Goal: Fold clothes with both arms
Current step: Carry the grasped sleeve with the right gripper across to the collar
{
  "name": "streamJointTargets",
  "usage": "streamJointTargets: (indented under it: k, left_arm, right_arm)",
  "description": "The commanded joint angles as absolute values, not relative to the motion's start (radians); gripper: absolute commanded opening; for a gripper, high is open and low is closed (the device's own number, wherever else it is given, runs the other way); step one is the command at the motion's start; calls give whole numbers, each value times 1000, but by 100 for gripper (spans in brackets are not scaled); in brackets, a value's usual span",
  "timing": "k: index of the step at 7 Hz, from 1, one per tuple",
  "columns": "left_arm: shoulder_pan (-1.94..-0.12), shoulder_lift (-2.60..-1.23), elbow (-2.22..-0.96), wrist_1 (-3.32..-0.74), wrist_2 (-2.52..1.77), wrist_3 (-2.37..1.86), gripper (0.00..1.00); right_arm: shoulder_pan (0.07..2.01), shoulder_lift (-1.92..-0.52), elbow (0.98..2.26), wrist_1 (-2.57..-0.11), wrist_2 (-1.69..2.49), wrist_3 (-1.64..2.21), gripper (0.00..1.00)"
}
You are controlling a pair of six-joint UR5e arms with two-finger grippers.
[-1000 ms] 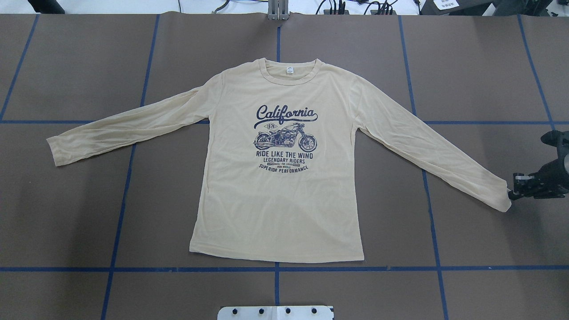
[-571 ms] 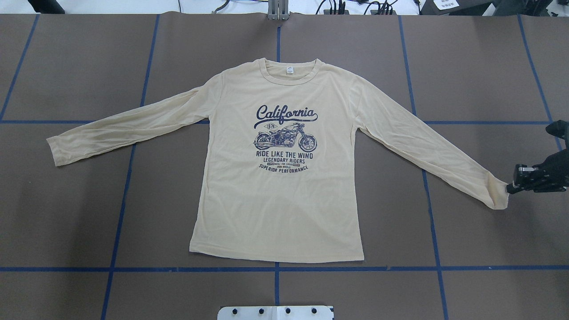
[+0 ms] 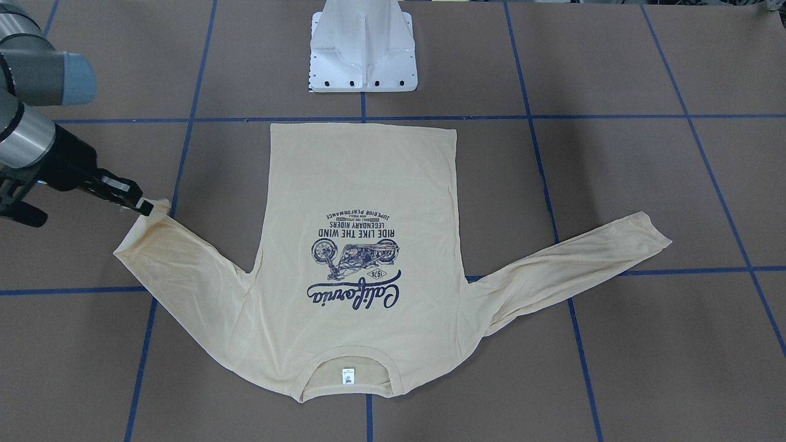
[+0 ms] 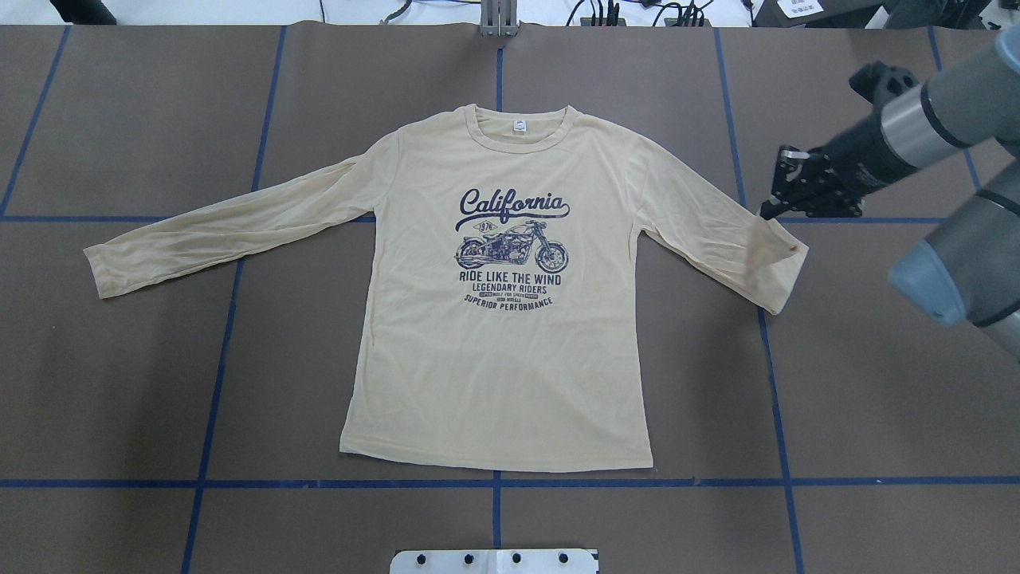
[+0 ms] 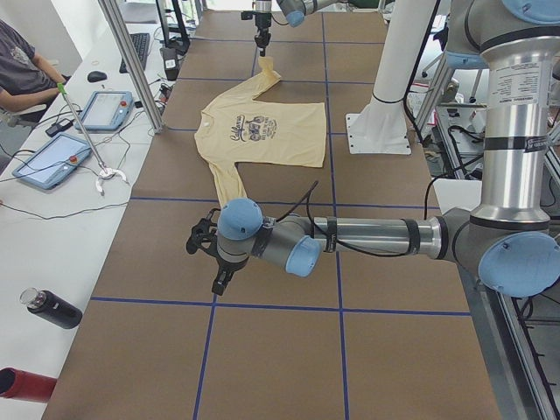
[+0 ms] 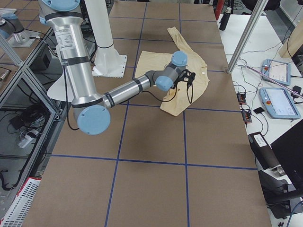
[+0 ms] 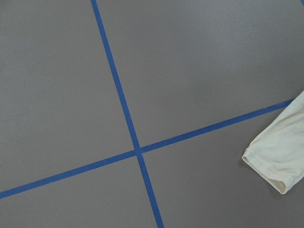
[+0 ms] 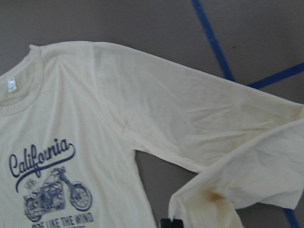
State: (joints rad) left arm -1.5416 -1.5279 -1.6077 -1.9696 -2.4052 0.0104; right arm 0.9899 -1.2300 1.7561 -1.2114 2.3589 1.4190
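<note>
brown table (image 4: 119, 383) | blue tape grid (image 4: 319, 482) | white pedestal (image 3: 362, 55) | black bottle (image 5: 52, 308)

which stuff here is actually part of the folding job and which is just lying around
In the job: T-shirt, sleeve cuff held by the right pincer; left arm.
Just lying about: white pedestal base, tablets, black bottle, red bottle.
</note>
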Motion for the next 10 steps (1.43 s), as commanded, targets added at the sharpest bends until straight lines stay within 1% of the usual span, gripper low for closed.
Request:
streamJointTargets:
  k: [1, 2, 3, 4, 5, 6, 8, 9, 10]
  left_arm:
    - [-1542, -1528, -1612, -1970, -2407, 9, 100]
    - [-1542, -1528, -1614, -1970, -2407, 11, 100]
    - [-1542, -1528, -1612, -1970, -2407, 11, 100]
    - [-1542, -1526, -1612, -1970, -2407, 9, 100]
    - [-1542, -1526, -1612, -1970, -2408, 9, 100]
    - [-1542, -1526, -1612, -1970, -2407, 9, 100]
    - [-1542, -1526, -1612, -1970, -2408, 9, 100]
    - [-1542, -1528, -1612, -1970, -2411, 11, 100]
    - [-1540, -1528, -1612, -1970, -2413, 11, 100]
  right_arm:
    - [886, -846, 1581, -1362, 2196, 1588, 0]
    - [837, -663, 1424, -1361, 2078, 1651, 0]
    - [768, -555, 1296, -1307, 1962, 1652, 0]
    - [737, -461, 1140, -1189, 1907, 1663, 0]
    - [726, -398, 1073, -1181, 1902, 1663, 0]
    - [680, -375, 1048, -1177, 1849, 1660, 0]
    - [632, -300, 889, -1056, 1766, 1661, 0]
    - [627, -267, 838, -1028, 1763, 1661, 21]
    - [623, -250, 775, -967, 1747, 1661, 63]
